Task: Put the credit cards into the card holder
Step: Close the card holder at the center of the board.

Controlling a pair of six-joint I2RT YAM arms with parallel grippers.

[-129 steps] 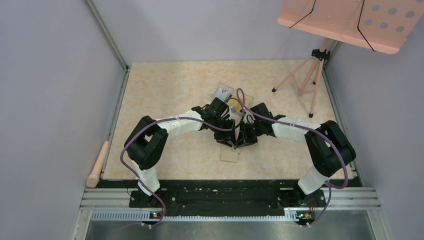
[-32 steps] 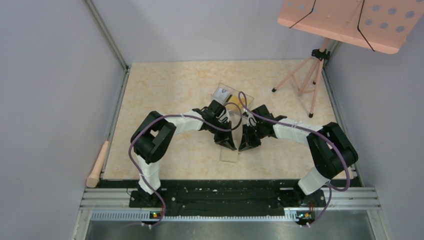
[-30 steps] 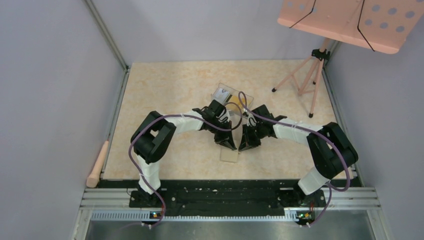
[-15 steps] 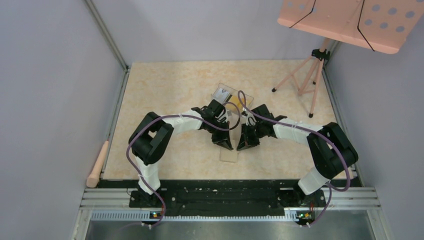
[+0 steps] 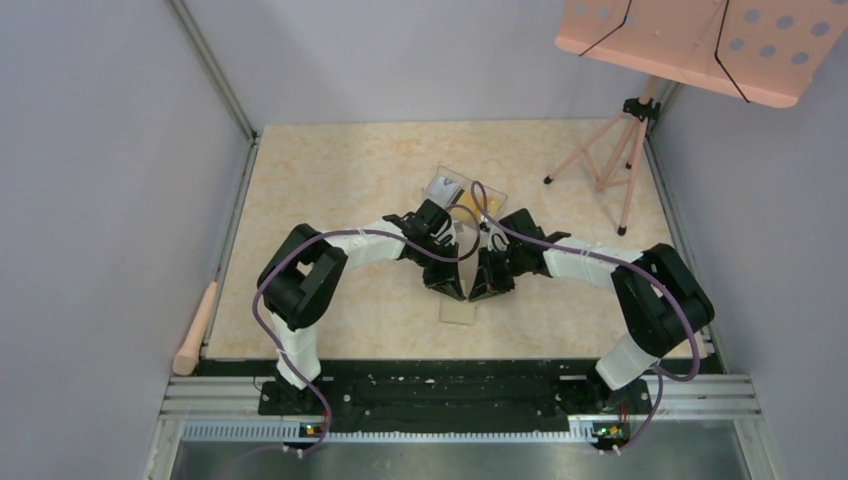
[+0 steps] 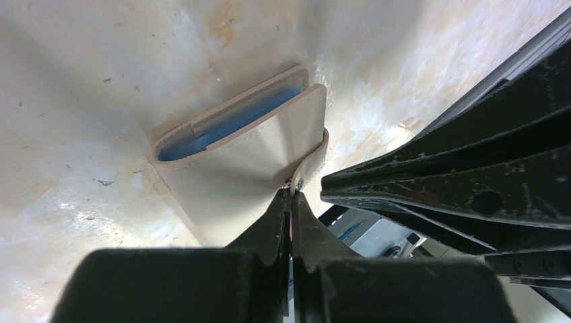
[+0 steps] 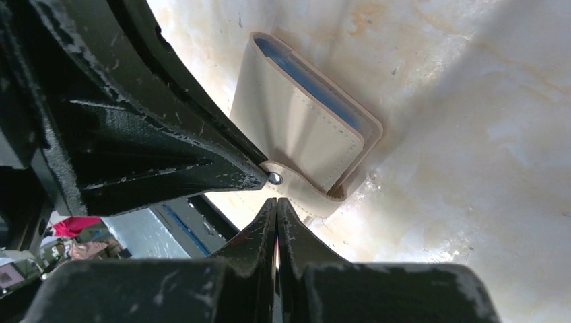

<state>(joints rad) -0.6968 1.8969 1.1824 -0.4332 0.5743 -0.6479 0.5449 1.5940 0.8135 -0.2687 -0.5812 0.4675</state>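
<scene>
The card holder point(image 6: 236, 151) is a beige wallet lying on the table with its blue pockets showing along the gaping edge; it also shows below both grippers point(image 5: 460, 310). Its snap strap point(image 7: 306, 192) loops out at one side. My left gripper point(image 6: 291, 194) is shut, its tips right against the strap's snap end; whether the strap is pinched I cannot tell. My right gripper point(image 7: 277, 200) is shut and empty, its tips just under the strap. The two grippers meet tip to tip above the holder point(image 5: 465, 290). A golden-yellow sliver of the credit cards point(image 5: 464, 208) shows behind the wrists.
A clear plastic box point(image 5: 445, 186) lies just behind the grippers. A pink music stand on a tripod point(image 5: 600, 160) occupies the back right. A wooden handle point(image 5: 195, 325) lies off the table's left edge. Grey walls enclose the table.
The two grippers have stayed close together over the card holder. The left one has closed; the right one stayed shut.
</scene>
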